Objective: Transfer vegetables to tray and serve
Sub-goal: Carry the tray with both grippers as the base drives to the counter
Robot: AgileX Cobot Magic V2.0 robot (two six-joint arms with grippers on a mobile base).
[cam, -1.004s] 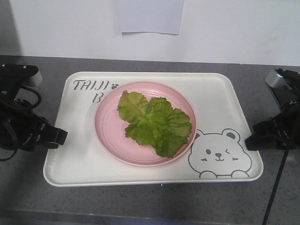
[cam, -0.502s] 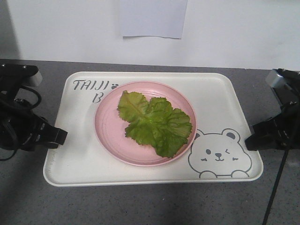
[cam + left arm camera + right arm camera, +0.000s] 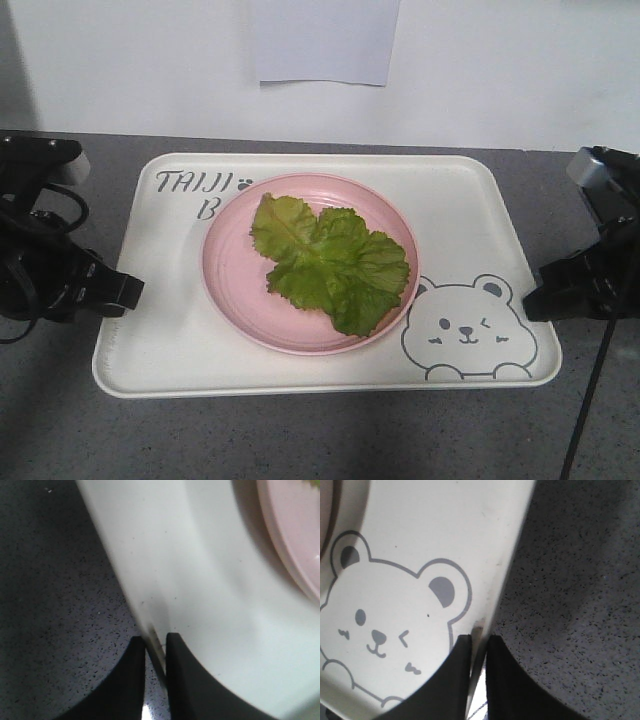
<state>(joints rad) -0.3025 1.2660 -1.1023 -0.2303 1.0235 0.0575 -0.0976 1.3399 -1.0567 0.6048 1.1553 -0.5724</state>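
The vegetables (image 3: 330, 262), green crinkled lettuce leaves, lie on a round pink plate (image 3: 230, 270) in the middle of the cream tray (image 3: 170, 340). My left gripper (image 3: 135, 290) is shut on the tray's left rim; in the left wrist view the rim (image 3: 150, 625) runs between the black fingers of this gripper (image 3: 155, 642). My right gripper (image 3: 530, 298) is shut on the right rim beside the winking bear drawing (image 3: 380, 625), and the right wrist view shows the rim pinched in this gripper (image 3: 480, 641).
The tray is over a dark grey speckled counter (image 3: 300, 440) in front of a white wall. A sheet of paper (image 3: 325, 40) hangs on the wall behind. A black cable (image 3: 590, 400) runs down from the right arm.
The paper and the counter's back edge have slid lower in the view and the paper looks slightly larger. Tray, plate and both grippers keep the same place in the view.
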